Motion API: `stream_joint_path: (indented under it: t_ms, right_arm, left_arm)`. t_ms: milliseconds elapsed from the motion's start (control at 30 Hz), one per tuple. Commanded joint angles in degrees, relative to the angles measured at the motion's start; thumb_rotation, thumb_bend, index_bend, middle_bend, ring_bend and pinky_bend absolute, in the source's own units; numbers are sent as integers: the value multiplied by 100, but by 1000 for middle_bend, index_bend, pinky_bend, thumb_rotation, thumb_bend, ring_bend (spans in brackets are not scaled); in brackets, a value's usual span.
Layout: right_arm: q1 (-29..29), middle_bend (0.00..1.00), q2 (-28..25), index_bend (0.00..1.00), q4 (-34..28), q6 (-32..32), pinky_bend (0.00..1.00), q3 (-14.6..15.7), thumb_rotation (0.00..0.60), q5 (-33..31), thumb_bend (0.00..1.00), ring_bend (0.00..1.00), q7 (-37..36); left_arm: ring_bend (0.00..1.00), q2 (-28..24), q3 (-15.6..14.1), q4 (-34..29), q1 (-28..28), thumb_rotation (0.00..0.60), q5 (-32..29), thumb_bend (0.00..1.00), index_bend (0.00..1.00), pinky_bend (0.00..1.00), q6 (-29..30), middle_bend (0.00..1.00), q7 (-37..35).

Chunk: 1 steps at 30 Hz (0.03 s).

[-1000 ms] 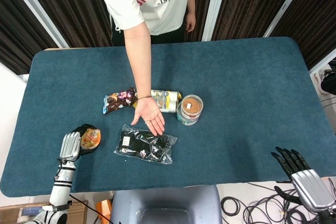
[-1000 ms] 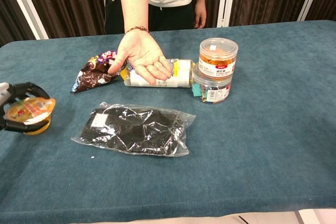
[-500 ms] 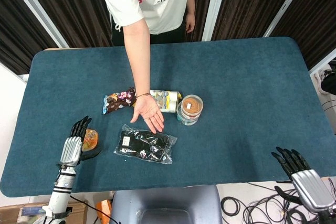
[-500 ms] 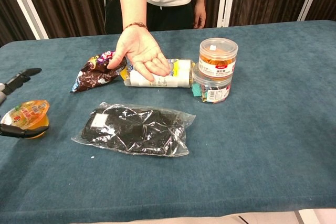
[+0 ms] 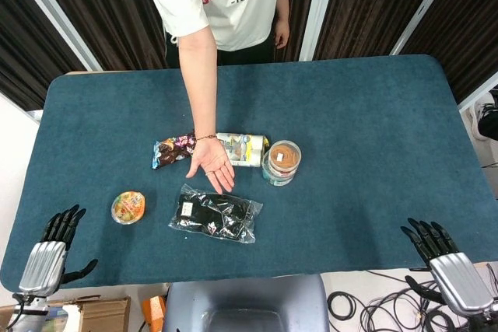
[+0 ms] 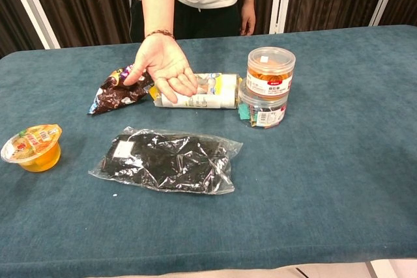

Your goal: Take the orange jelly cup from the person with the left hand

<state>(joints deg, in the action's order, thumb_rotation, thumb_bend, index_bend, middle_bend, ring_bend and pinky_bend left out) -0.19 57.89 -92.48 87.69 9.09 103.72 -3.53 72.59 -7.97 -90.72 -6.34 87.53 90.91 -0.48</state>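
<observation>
Now that the left hand point(image 5: 48, 254) has let go and pulled back to the near table corner, fingers spread and holding nothing, the orange jelly cup point(image 5: 128, 207) stands on its own on the blue table point(image 5: 373, 114), upright with its lid on. A second ago that hand was wrapped around the cup; half a second ago it had opened beside it. At the near right edge the right hand point(image 5: 445, 256) hangs empty with fingers apart, much as it was. Just past the cup lies the black bag point(image 6: 168, 161), then the snack packet point(image 6: 117, 87), a tipped bottle point(image 6: 205, 92) and stacked tubs point(image 6: 268, 85). Farther back, the person's hand point(image 6: 163, 67) is held palm-up and empty, drawn slightly away. By my reading, the handover looks finished, the cup delivered and set down.
</observation>
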Motion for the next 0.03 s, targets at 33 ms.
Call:
stream_joint_path:
  t_ms: [33]
  right_arm:
    - [-23, 0, 16, 0, -8, 25, 0, -8, 600, -11, 211, 0, 37]
  left_arm:
    - [0, 168, -57, 434, 284, 600, 214, 219, 0, 3, 256, 0, 281]
